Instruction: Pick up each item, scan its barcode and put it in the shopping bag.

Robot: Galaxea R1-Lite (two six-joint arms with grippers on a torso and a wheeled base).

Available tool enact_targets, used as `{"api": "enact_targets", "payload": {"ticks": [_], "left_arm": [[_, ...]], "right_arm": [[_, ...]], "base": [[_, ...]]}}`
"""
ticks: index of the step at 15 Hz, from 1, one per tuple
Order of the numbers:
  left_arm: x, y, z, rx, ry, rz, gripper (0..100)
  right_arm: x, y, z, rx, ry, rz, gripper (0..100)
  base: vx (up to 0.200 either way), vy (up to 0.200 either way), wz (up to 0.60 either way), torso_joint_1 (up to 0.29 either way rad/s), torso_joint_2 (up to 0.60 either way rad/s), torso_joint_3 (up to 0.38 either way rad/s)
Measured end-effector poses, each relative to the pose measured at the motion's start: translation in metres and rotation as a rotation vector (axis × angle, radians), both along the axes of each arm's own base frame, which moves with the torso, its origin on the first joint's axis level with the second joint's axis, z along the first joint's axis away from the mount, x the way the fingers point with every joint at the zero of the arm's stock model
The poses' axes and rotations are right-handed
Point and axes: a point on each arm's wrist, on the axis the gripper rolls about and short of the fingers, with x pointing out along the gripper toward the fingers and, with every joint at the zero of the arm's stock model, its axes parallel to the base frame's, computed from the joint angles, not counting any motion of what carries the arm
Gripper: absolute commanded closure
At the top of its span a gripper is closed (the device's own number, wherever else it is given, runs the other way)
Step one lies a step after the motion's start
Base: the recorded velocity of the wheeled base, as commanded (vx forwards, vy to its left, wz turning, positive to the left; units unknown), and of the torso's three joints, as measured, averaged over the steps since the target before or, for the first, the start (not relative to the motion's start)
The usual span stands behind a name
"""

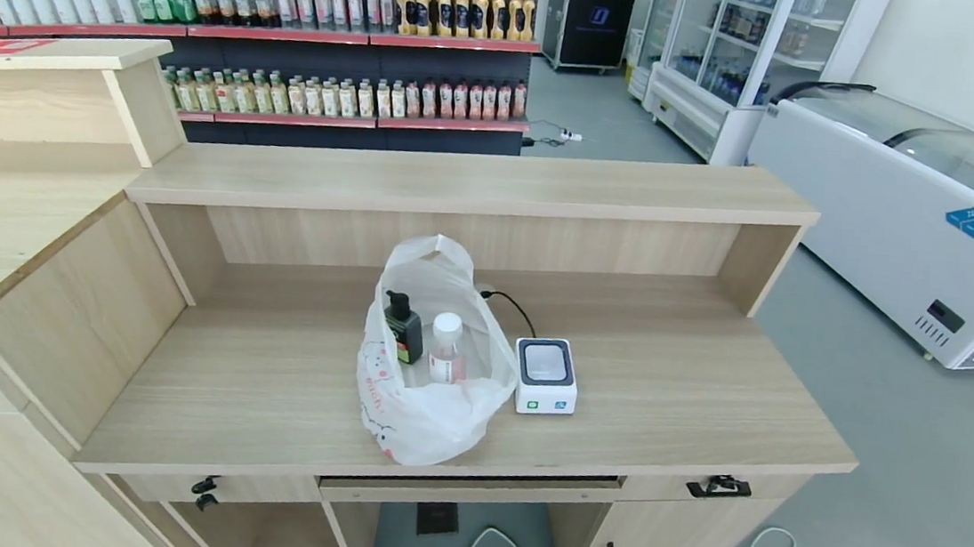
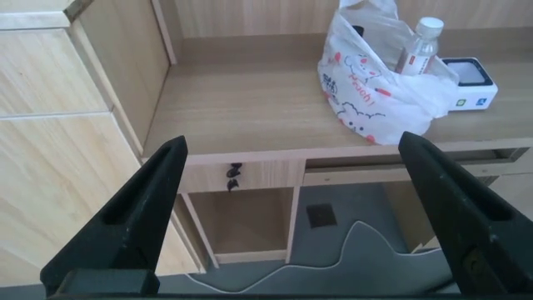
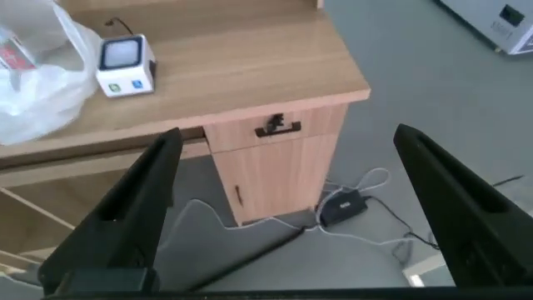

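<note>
**Checkout counter with two bottles bagged**

The left gripper [image 2: 291, 150] is hanging out in front of the counter [image 1: 690, 391], its fingers spread wide and holding nothing. On the counter, the shopping bag [image 1: 423, 424] is sitting open, holding a dark pump bottle [image 1: 403, 330] and a clear white-capped bottle [image 1: 446, 350], both upright. The scanner [image 1: 545, 376] is standing just beside the bag. The right gripper [image 3: 289, 137] is likewise hanging spread and empty.
</note>
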Motion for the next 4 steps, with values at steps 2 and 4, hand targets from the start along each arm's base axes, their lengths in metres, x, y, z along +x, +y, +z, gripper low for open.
{"api": "enact_targets", "payload": {"ticks": [2,4], "left_arm": [[0.0000,0.0000,0.0000,0.000,0.000,0.000,0],[0.0000,0.0000,0.0000,0.000,0.000,0.000,0]], "right_arm": [[-0.0036,-0.0002,-0.0053,0.029,-0.019,0.008,0],[-0.0051,-0.0003,-0.0065,0.019,-0.037,0.010,0]], "base": [[0.000,0.000,0.00,0.000,0.00,0.000],[0.000,0.000,0.00,0.000,0.00,0.000]]}}
